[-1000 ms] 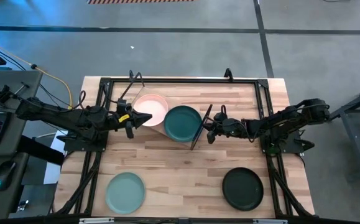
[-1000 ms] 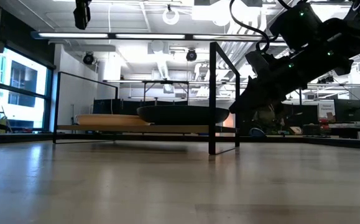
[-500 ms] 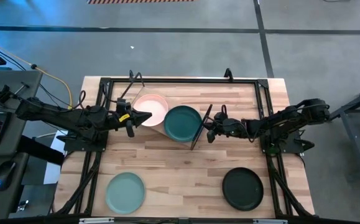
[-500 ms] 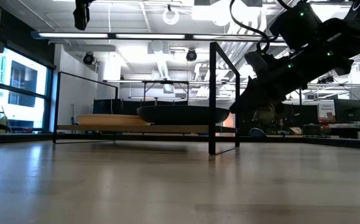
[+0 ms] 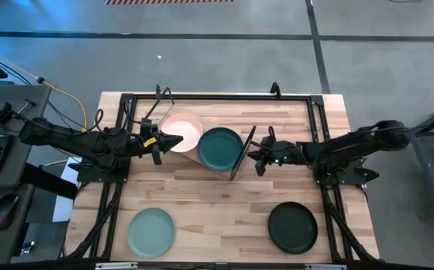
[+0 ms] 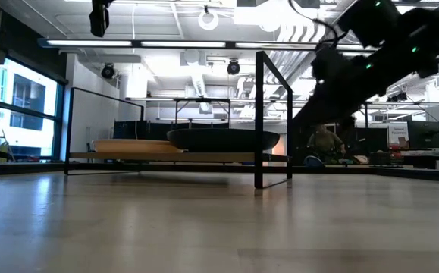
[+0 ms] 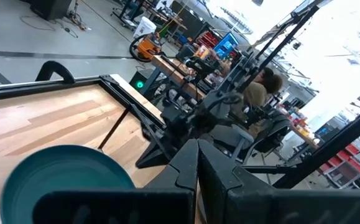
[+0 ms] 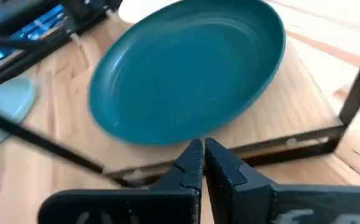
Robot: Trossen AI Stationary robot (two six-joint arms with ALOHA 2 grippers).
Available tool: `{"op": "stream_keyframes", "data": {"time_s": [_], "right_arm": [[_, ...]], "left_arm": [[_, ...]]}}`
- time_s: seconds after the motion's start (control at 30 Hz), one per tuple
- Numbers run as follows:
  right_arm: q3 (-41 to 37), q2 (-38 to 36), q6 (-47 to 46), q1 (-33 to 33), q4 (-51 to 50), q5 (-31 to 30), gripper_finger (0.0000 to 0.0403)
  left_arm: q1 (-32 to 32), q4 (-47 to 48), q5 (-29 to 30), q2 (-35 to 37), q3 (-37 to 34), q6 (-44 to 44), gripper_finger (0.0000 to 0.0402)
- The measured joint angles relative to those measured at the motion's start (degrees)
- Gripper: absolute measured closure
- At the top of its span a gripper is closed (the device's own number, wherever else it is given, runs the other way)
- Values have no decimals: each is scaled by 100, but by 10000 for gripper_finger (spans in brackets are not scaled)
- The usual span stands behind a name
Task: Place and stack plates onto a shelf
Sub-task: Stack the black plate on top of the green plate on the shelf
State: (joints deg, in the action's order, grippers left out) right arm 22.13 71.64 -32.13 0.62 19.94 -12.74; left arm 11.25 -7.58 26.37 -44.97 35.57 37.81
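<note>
The shelf [image 5: 209, 161] is a pale wood board with black frame ends, standing on the table. On it rest the pale pink plate [image 5: 185, 129] and, beside it, the dark teal plate [image 5: 219, 148], both flat on their bases. In the low view, the teal plate [image 6: 223, 139] sits on the shelf board [image 6: 166, 157]. The mint plate [image 5: 151, 231] and the black plate [image 5: 292, 227] lie flat on the tabletop near its near edge. My left gripper [image 5: 176, 141] is shut above the pink plate's left rim. My right gripper [image 5: 256, 159] is shut just right of the shelf's right frame end, facing the teal plate [image 8: 186, 68].
The shelf's black right frame end [image 5: 243, 154] stands between my right gripper and the teal plate. A black metal rig frames the tabletop [image 5: 291, 120]. Bare wood lies between the mint and black plates. A keyboard and mouse sit on a desk beyond the table's left edge.
My right gripper has drawn back a little from the shelf's frame end toward the table's right edge, and its arm has risen in the low view. The plates and the shelf have stayed where they were.
</note>
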Motion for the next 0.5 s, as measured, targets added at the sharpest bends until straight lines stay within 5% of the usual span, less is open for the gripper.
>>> {"op": "stream_keyframes", "data": {"time_s": [0.23, 0.5], "right_arm": [[0, -2185, -297, 200, -1475, 269, 403], [2, -3651, 779, 676, 503, -638, 403]], "left_arm": [[0, 1, -21, 2, 0, -287, 401], [9, -4, -34, 35, 0, -801, 401]]}}
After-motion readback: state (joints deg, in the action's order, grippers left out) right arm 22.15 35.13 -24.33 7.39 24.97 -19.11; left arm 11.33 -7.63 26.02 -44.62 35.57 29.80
